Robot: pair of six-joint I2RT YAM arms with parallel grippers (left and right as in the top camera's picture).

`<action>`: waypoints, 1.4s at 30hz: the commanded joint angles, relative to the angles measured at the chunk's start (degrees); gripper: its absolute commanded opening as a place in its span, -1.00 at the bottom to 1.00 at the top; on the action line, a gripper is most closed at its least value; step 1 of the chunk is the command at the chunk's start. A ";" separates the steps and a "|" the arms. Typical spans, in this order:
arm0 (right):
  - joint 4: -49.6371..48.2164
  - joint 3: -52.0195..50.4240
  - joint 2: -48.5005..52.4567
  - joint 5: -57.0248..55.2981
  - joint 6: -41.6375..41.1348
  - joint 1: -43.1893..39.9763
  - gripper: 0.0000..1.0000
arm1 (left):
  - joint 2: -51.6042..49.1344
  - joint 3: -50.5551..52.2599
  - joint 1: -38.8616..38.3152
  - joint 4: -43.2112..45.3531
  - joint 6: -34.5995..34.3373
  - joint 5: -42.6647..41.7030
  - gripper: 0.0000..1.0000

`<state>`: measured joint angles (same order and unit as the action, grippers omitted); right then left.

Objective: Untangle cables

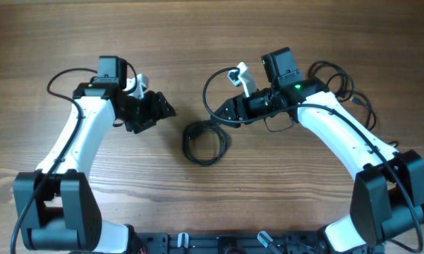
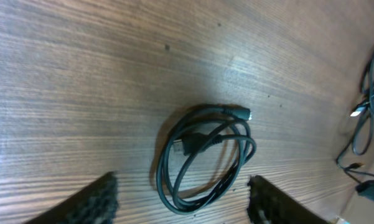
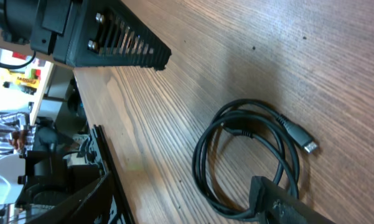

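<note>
You face a wooden table (image 1: 197, 42), its brown grain running side to side. 1 coiled black cable (image 2: 199, 144) lies flat near the middle, plug ends resting on the wood. A looser bunch of black cables (image 1: 355, 101) lies toward the table's right side, well apart from the coil.

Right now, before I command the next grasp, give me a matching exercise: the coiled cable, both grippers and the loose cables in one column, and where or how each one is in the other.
Things:
1. coiled cable
2. left gripper
3. right gripper
4. loose cables

Places or states:
A. spread out beside the right arm
B. open, one finger over the coiled cable's edge in its wrist view
C. lying flat on the table, between both grippers
D. open, beside the coiled cable, apart from it

Pairs: 1-C, 2-D, 3-B, 4-A
</note>
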<state>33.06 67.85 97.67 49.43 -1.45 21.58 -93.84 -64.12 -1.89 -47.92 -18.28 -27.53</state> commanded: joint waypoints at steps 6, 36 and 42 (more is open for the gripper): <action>1.49 -0.07 0.63 -7.96 -3.48 0.15 0.44 | 1.14 6.21 -9.46 4.63 0.00 6.64 0.22; 4.33 -0.07 0.63 -7.96 -3.04 0.15 0.46 | 1.68 17.22 -19.12 17.07 -9.44 10.40 -0.92; 5.64 -0.07 0.63 -7.91 -3.23 0.15 0.66 | 4.63 13.88 -13.77 16.46 -16.74 -0.57 -0.92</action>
<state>37.95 67.85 97.67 41.91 -4.58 21.58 -92.29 -47.46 -19.46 -31.68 -29.95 -19.75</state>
